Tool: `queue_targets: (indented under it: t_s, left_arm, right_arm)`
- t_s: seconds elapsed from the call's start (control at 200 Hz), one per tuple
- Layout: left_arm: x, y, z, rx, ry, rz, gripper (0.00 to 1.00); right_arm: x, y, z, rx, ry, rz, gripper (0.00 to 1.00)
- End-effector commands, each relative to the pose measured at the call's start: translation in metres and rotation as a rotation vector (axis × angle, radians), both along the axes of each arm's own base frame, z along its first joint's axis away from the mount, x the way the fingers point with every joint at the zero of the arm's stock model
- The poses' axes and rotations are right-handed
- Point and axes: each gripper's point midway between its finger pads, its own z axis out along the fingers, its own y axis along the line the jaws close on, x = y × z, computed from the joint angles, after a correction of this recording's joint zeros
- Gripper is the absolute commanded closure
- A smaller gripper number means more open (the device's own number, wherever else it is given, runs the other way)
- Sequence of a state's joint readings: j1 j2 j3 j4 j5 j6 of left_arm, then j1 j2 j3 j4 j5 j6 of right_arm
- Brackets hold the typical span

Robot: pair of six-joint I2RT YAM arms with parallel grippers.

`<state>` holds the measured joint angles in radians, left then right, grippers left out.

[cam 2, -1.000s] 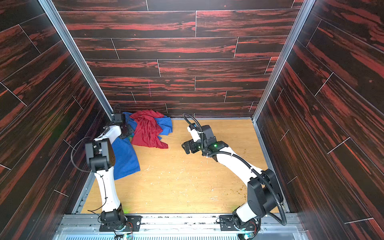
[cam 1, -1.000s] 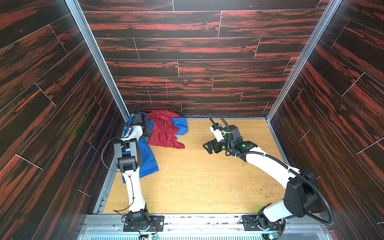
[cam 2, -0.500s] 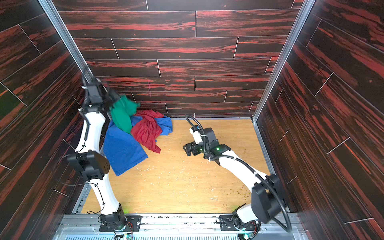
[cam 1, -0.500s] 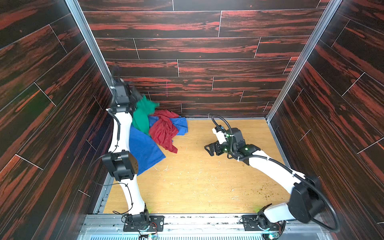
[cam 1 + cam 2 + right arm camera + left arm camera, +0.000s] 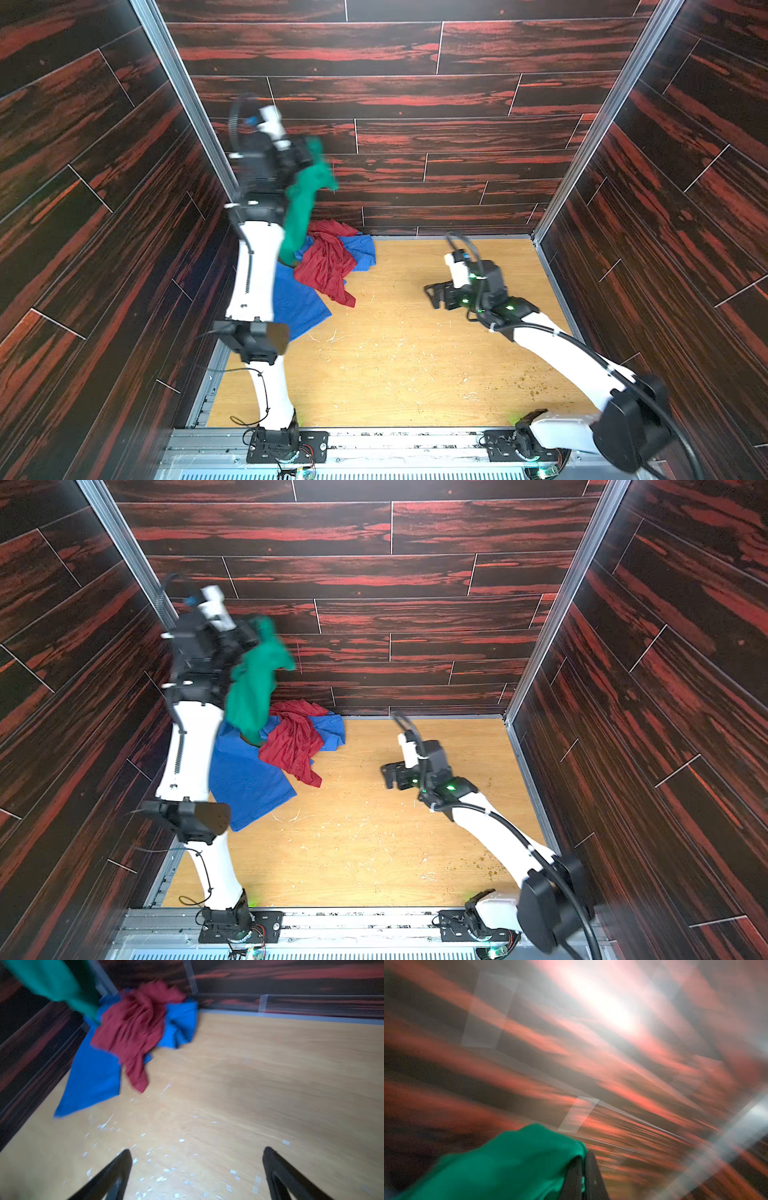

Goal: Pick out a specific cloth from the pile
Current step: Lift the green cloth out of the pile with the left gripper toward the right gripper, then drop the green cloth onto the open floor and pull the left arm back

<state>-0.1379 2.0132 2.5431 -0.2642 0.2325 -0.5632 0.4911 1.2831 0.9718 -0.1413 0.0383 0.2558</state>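
The emerald-green cloth hangs from my left gripper, raised high by the back left corner in both top views and shut on the cloth's upper end. Its lower tip dangles just above the pile, a dark red cloth lying on a large royal-blue one. In the blurred left wrist view the green cloth drapes over the closed fingers. My right gripper stands open above the bare floor, right of the pile.
Dark red-streaked wood walls enclose the light wooden floor on three sides. Small white flecks scatter the floor near the right gripper. A metal rail with both arm bases runs along the front edge.
The left arm has risen from the pile with the green cloth, pulling it up out of the heap toward the back wall. The right arm has drawn back a little from the pile.
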Motion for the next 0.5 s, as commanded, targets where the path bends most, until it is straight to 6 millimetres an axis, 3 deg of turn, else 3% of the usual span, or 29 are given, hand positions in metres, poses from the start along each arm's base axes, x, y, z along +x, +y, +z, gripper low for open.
queue_targets:
  t_s: [0.0,0.15,0.246,0.306,0.381,0.496]
  left_arm:
    - [-0.099,-0.085,0.087,0.030,-0.273,-0.272,1.00]
    - [-0.146,-0.200,0.077,0.089,-0.356,-0.506,1.00]
    - [-0.133,-0.242,0.048,0.111,-0.327,-0.530,1.00]
    - [-0.114,-0.254,0.028,0.111,-0.289,-0.517,1.00]
    - [-0.082,-0.255,-0.002,0.164,-0.226,-0.405,1.00]
    - [-0.022,-0.227,-0.074,0.316,-0.023,-0.104,1.00]
  right_arm:
    - [0.000,-0.032,0.027,0.069,-0.056,-0.127,0.01]
    - [-0.014,-0.082,0.043,0.056,-0.102,-0.288,0.01]
    - [-0.026,-0.108,0.045,0.062,-0.102,-0.352,0.01]
    - [-0.035,-0.115,0.043,0.049,-0.097,-0.363,0.01]
    - [-0.044,-0.119,0.039,0.031,-0.084,-0.361,0.01]
    - [-0.057,-0.120,0.032,0.043,-0.063,-0.350,0.01]
